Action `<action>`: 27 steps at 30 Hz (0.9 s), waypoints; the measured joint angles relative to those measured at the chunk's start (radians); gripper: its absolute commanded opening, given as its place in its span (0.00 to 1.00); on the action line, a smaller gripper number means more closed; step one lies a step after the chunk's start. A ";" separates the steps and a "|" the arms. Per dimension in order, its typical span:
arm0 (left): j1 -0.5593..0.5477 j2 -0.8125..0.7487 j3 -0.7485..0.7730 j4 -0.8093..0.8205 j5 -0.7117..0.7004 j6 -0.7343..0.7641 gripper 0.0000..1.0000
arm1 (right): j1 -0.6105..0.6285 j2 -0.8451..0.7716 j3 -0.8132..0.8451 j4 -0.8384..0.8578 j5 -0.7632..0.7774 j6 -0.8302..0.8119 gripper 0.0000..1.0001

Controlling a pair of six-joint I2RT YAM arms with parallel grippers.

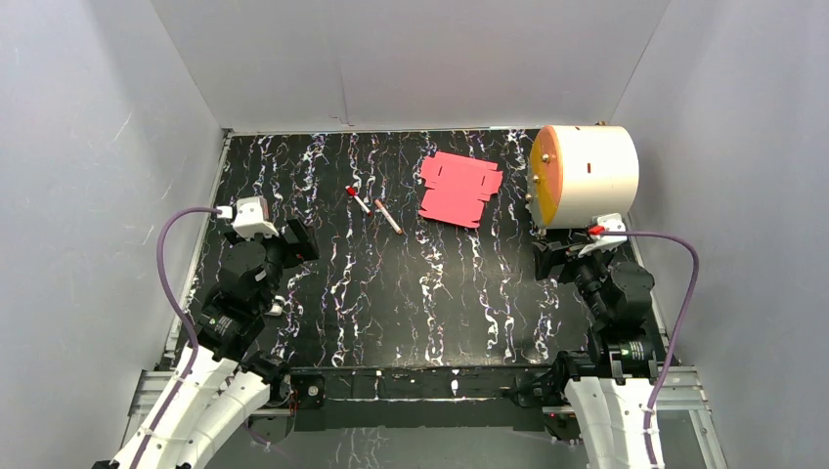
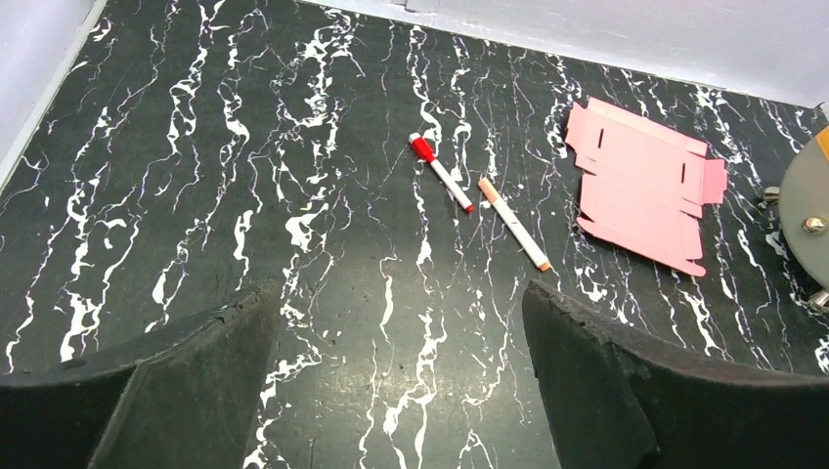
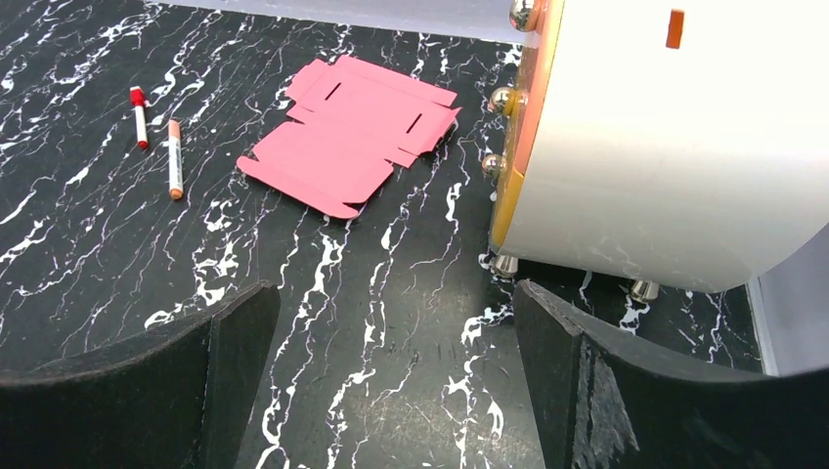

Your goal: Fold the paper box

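Task not begun: paper box [image 1: 459, 189] lies as flat unfolded sheet, no flap raised, all folding left to do
Sheet ahead of both grippers: forward-right of left gripper [image 2: 399, 293], forward-left of right gripper [image 3: 391, 293], well apart from each
Both grippers spread wide, holding nothing
Red-capped pen [image 2: 442, 173] and second pen [image 2: 513, 223] lie between left gripper and sheet, likely in its approach path
White cylinder [image 3: 665, 147] close ahead-right of right gripper, near sheet's right flaps: tight room there
Bare table [image 1: 391, 293] on sheet's near side; back wall near far edge
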 measured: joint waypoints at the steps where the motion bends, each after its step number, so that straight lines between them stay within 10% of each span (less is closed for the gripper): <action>1: 0.000 -0.003 0.000 0.000 0.002 0.000 0.91 | 0.000 -0.006 0.000 0.000 -0.003 -0.005 0.98; 27: 0.000 -0.192 -0.098 -0.062 0.190 0.010 0.92 | 0.000 0.413 0.225 -0.007 -0.310 -0.124 0.98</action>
